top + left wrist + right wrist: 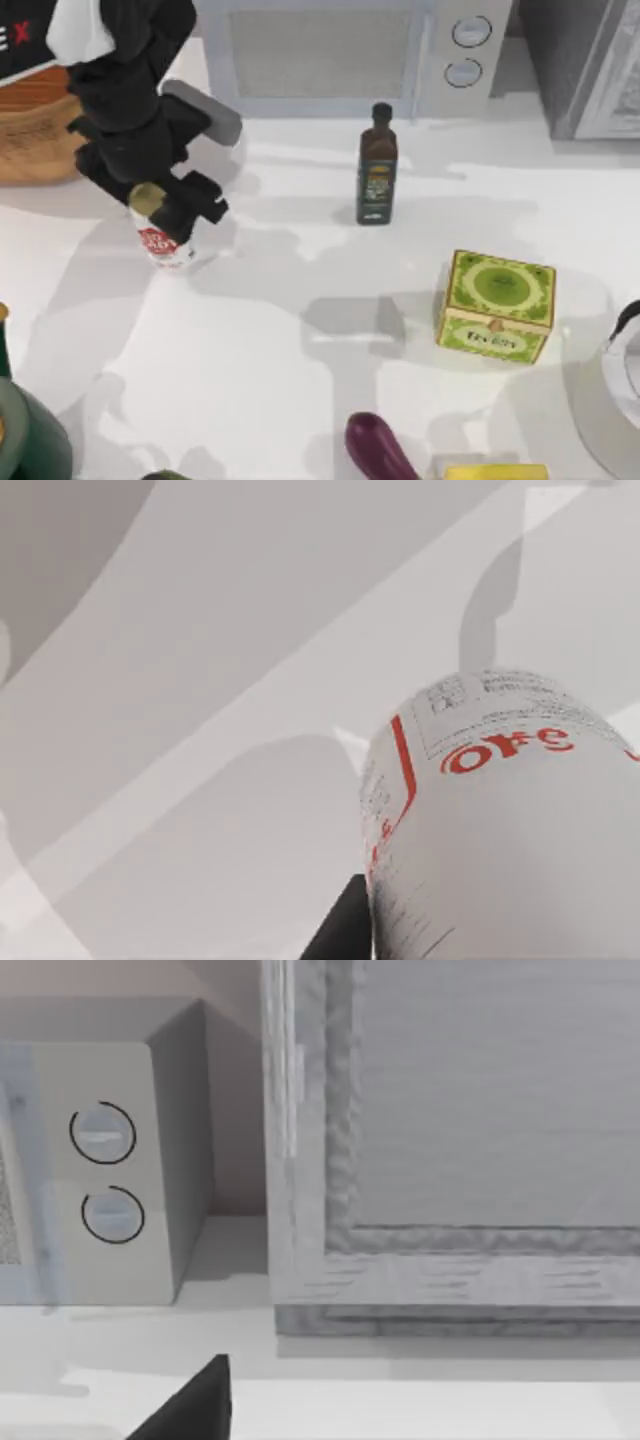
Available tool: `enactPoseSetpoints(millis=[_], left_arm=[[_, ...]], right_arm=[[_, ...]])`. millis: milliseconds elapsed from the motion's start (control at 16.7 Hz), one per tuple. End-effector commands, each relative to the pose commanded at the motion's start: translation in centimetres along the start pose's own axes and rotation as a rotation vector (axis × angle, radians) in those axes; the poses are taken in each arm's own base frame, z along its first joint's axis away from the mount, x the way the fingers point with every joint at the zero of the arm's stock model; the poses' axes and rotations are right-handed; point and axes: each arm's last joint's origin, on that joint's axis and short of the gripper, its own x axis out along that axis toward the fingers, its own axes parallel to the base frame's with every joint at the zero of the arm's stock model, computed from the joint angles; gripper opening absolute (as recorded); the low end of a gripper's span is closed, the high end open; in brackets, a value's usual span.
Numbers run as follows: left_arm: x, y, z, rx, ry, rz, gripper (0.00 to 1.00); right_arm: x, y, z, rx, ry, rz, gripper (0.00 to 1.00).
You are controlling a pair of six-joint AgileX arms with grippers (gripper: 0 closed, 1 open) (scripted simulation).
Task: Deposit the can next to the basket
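The can (160, 240), white with red lettering and a dull gold top, leans slightly at the left side of the table, to the right of the basket (30, 135) and in front of it. My left gripper (165, 215) comes down from the back left and is shut on the can near its top. In the left wrist view the can (500, 830) looms close beside one dark finger (340, 935). My right arm (628, 360) is out of the top view; one finger (190, 1405) of its open gripper stands off to one side.
A dark bottle (377, 170) stands mid-table at the back, in front of a microwave (340, 50). A green box (497, 305) sits right of centre. An eggplant (378, 450) and a yellow item (495, 472) lie at the front edge, a green object (25, 440) at the front left.
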Motion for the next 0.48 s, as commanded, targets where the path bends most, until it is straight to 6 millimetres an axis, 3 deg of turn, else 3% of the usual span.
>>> enactPoseSetpoints(millis=[240,480], left_arm=[[-3.0,8.1,-6.7,-0.222,-0.036,0.011,0.00],[-3.1,14.2,-13.6,-0.511,-0.018,0.042,0.00]], right_arm=[[0.0,0.0,0.0,0.000,0.000,0.000,1.00],[0.0,0.0,0.0,0.000,0.000,0.000,1.00]])
